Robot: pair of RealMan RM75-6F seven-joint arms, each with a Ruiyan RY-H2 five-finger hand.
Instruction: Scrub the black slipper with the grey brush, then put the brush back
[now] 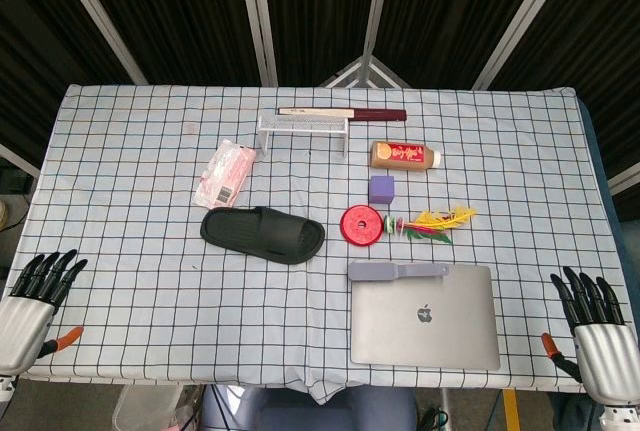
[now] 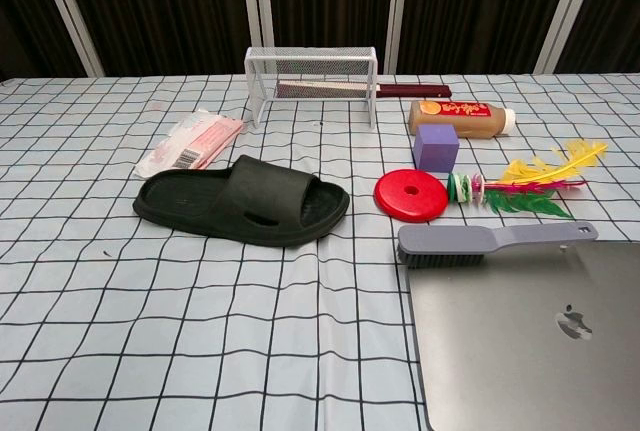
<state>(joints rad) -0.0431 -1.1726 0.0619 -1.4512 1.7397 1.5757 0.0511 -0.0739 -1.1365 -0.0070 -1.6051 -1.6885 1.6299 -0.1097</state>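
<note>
Fingers (image 1: 48,269) of left hand (image 1: 30,306) spread & straight, holding nothing, at near-left table edge; right hand (image 1: 598,329) same at near-right edge, fingers (image 1: 583,293) apart, nothing in them. Both hands show in head view only.

Checked tablecloth (image 1: 130,181) covers the table betw. & beyond both hands. Closed grey laptop (image 1: 424,315) lies nearest the right fingers, just inboard of them at near edge. Black slipper (image 1: 263,234) sits mid-table, well ahead & inboard of left fingers, sole down, toe end pointing toward right-hand side. White wire rack (image 1: 303,127) stands far beyond slipper, w/ a long dark red item (image 1: 342,112) behind/under it; can't tell what it is. Pink-white packet (image 1: 225,173) just beyond slipper's heel end, not touching. Brown bottle (image 1: 405,156) on its side, far ahead of right fingers. Grey brush (image 1: 398,271) lies bristles down along laptop's far edge, touching or nearly so, handle toward right hand; apart from slipper, untouched by either hand. Red disc (image 1: 362,225) betw. slipper toe & feathered shuttlecock (image 1: 432,222), just beyond brush. Purple cube (image 1: 383,189) betw. disc & bottle.
</note>
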